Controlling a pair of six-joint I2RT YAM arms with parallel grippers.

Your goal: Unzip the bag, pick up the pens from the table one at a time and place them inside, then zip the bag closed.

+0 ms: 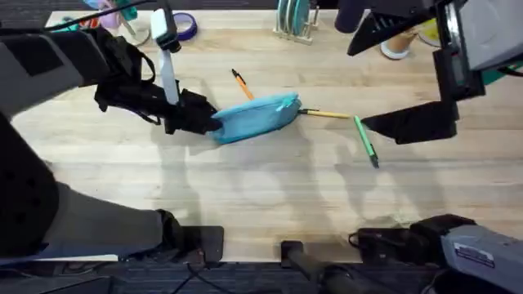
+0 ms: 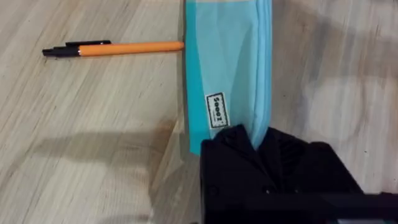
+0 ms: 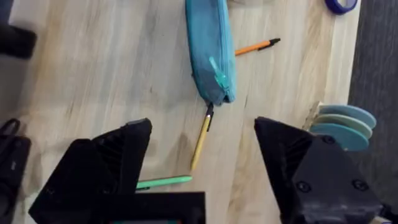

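Your left gripper (image 1: pixel 211 122) is clamped on the left end of the bag (image 1: pixel 257 117), which lies near the middle of the table (image 1: pixel 261 196) with its long axis running left to right and slightly tilted. In the left wrist view the black fingers (image 2: pixel 249 146) close over the pouch's end, just below a small white label (image 2: pixel 217 110) sewn on the fabric.

Your right gripper (image 1: pixel 384 124) hangs above the table to the right of the bag, its two fingers (image 3: pixel 124 149) spread wide apart and holding nothing. The right wrist view shows the zipper pull (image 3: pixel 217 73) near the bag's right end; whether the zipper is drawn open cannot be told.

All three pens lie on the table outside the bag. The orange pen (image 1: pixel 242 84) lies just behind the bag, its end meeting the fabric's edge in the left wrist view. The yellow pen (image 1: pixel 327 114) extends rightward from the bag's right end, its dark tip at the pouch. The green pen (image 1: pixel 365 140) lies beyond it, near the yellow pen's far end and beside the right gripper.
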